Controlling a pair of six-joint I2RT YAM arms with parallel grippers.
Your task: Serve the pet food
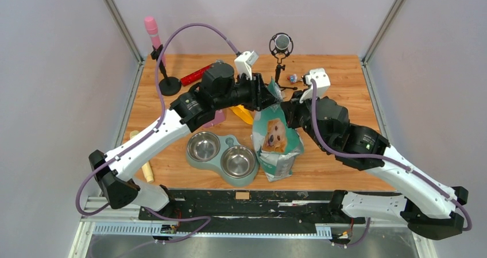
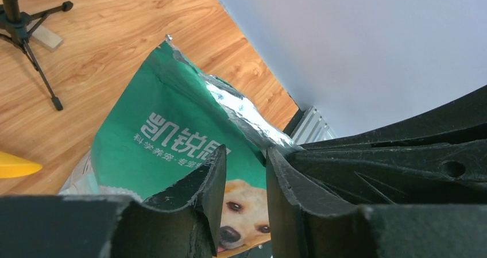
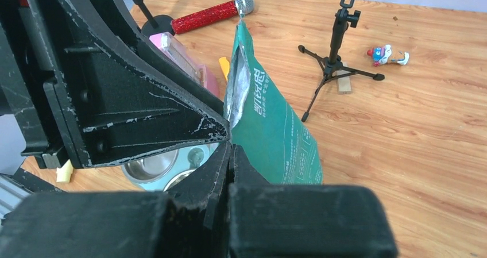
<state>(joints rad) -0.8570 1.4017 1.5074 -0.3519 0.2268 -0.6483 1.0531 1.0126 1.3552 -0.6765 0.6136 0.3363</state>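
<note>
Standing upright near the middle of the wood-grain table (image 1: 350, 91), the bag (image 1: 277, 146) is a crinkled pouch. It is glossy teal outside with a golden dog printed on the front, and silver foil lines its torn, jagged mouth. The pet food itself is hidden from every view. The right gripper (image 3: 230, 146) has scuffed, matte black fingers clenched tip to tip, and it pinches the foil rim at one side of the mouth. The left gripper (image 2: 246, 154) is at the opposite side. Its chipped black fingers stand released with a narrow gap between them, the dog's face shows through, and the foil edge touches one fingertip. Just left of the bag lies a rounded grey-green feeder (image 1: 228, 138) holding two shiny steel bowls.
</note>
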